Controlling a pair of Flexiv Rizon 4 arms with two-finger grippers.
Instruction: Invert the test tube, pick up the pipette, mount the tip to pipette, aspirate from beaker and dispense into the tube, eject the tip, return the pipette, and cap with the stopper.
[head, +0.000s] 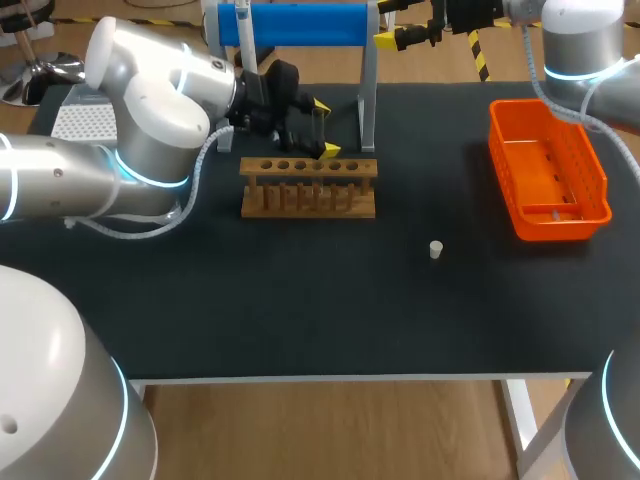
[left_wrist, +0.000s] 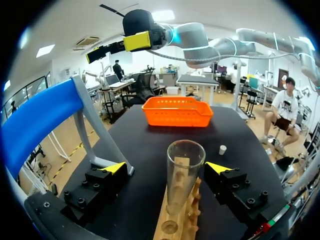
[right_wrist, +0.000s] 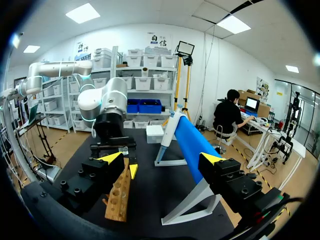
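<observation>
Nearest to us on the black table sits the small white stopper, alone on the mat and well apart from everything else. One step further in we come to the wooden rack, its row of holes facing up.

Right at the rack's far side is our left gripper, reaching in from the left. Its wrist view shows the test tube standing upright in the rack, open mouth on top, squarely between the two fingers. Both yellow tips stand clear of the glass, one on each side, so that claw is spread wide and grips nothing.

Off to the right, the orange basket lies along the table's side, well apart from the rack. What lies in it we cannot make out.

Further back, the blue bar rests across its pale stand at the table's far edge, just behind the rack.

Last and farthest is our right gripper, hanging above that far edge just beside the bar's right end. In its own wrist view the fingers are wide apart with nothing between them — spread and empty, looking down over the blue bar, the rack and our left arm.
</observation>
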